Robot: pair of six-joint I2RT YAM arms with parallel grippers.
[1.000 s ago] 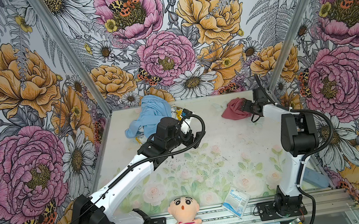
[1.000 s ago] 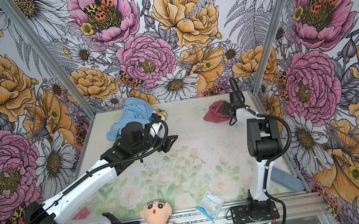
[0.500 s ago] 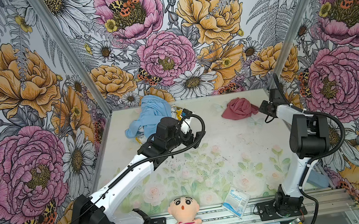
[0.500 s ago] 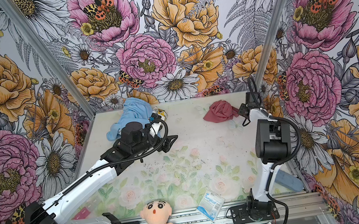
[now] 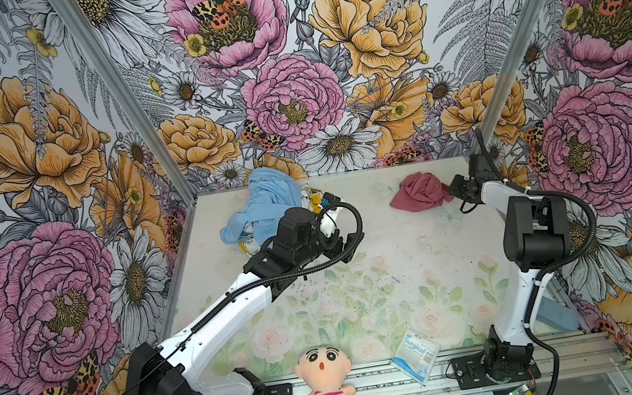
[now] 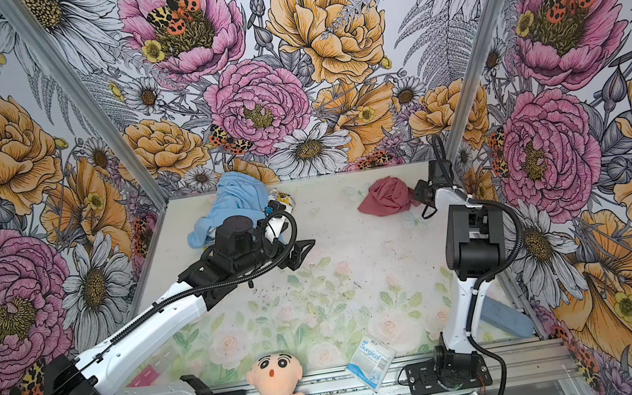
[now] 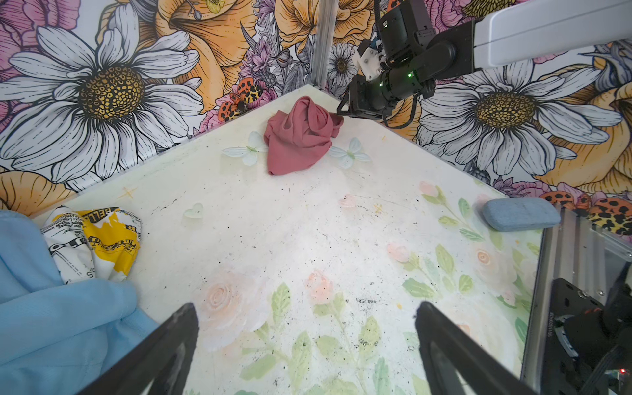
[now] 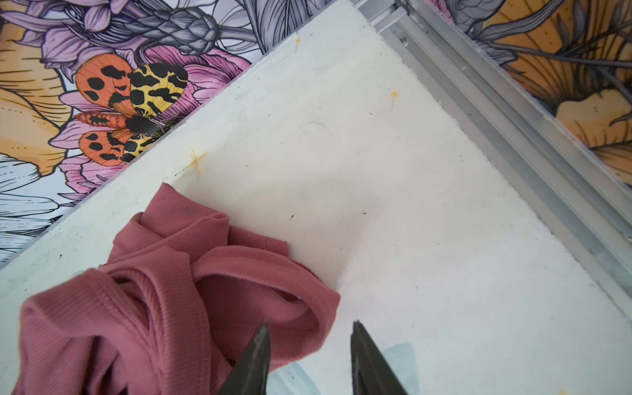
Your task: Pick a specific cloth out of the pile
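dusty-rose cloth (image 5: 421,196) lies alone in the far-right corner of the counter (image 5: 399,262), well apart from the pile (image 5: 265,209) in the far-left corner, so the pick-out looks essentially done. The right end effector (image 8: 309,326) is at the cloth's edge, jaws partly apart, nothing clamped. The left end effector (image 7: 306,309) has its jaws wide apart over bare counter just beside the pile. Probably a little more handling of the cloth is left before retraction.
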